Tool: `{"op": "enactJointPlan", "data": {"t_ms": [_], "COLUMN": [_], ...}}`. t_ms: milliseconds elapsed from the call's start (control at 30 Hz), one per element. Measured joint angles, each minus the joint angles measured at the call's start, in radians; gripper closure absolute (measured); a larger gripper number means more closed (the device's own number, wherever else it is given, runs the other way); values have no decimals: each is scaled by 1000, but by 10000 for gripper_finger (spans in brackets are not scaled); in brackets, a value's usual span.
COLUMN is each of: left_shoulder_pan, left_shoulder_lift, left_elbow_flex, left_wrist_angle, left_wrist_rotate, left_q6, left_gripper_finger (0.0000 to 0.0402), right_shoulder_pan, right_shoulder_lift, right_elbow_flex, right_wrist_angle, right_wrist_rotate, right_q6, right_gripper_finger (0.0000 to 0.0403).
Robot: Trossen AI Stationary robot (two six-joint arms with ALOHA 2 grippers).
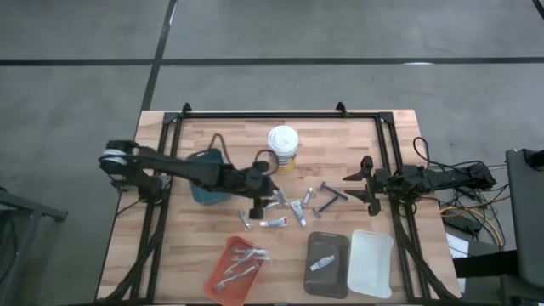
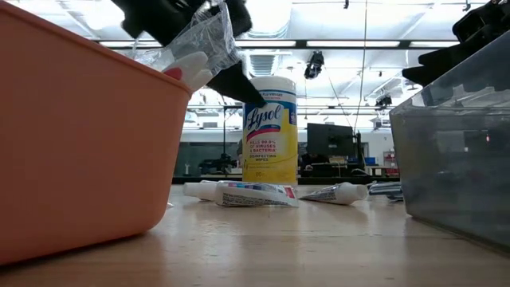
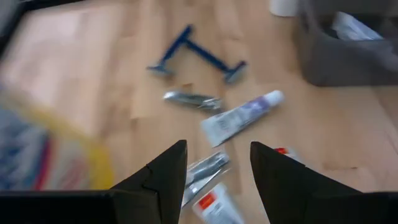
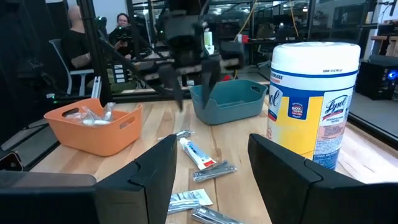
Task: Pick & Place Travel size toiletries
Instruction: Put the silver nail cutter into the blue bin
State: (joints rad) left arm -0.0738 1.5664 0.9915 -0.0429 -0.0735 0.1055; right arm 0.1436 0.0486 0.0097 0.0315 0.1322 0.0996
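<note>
The toiletries lie loose on the wooden table: silvery-white tubes [image 1: 274, 223] [image 3: 239, 117] [image 2: 255, 194], foil-wrapped pieces [image 3: 193, 99] and two dark blue T-shaped razors [image 1: 331, 197] [image 3: 193, 53]. My left gripper [image 1: 265, 185] [image 3: 217, 146] hangs open over the left part of this scatter, fingers slanting down to the right. A silvery wrapped piece [image 3: 208, 171] lies on the table below the gap, and the fingers are not touching it. My right gripper [image 1: 357, 183] [image 4: 211, 140] waits open at the scatter's right side. Several wrapped items lie in the orange tray [image 1: 231, 243] [image 4: 93, 127].
The white-lidded Lysol tub [image 1: 283, 143] [image 2: 269, 131] [image 4: 314, 102] stands behind the scatter. A teal tray [image 1: 204, 189] [image 4: 227, 99] sits under my left arm. A dark grey tray [image 1: 311, 263] and a white tray [image 1: 371, 263] stand near the front edge. People sit beyond the table [image 4: 78, 31].
</note>
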Motion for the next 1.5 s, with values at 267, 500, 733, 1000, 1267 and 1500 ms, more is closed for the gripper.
{"op": "enactJointPlan", "data": {"t_ms": [267,500,733,1000,1267,1500], "left_shoulder_pan": [1,2,9,31,42,42], "left_shoulder_lift": [225,337,393,454,459,459], "left_elbow_flex": [203,354,377,376,346,343], "left_wrist_angle": [-87,-314,-316,-308,-298,-310], "left_wrist_rotate": [33,33,33,32,38,62], "left_q6": [186,273,286,288,250,178], "left_gripper_finger": [221,221,220,221,230,299], "right_shoulder_pan": [0,0,0,0,0,0], "right_shoulder_lift": [0,0,0,-1,0,0], "right_elbow_flex": [0,0,0,0,0,0], "right_wrist_angle": [0,0,0,0,0,0], "right_wrist_rotate": [0,0,0,0,0,0], "right_q6": [-2,-2,-2,0,2,2], "right_gripper_finger": [207,207,207,207,207,207]}}
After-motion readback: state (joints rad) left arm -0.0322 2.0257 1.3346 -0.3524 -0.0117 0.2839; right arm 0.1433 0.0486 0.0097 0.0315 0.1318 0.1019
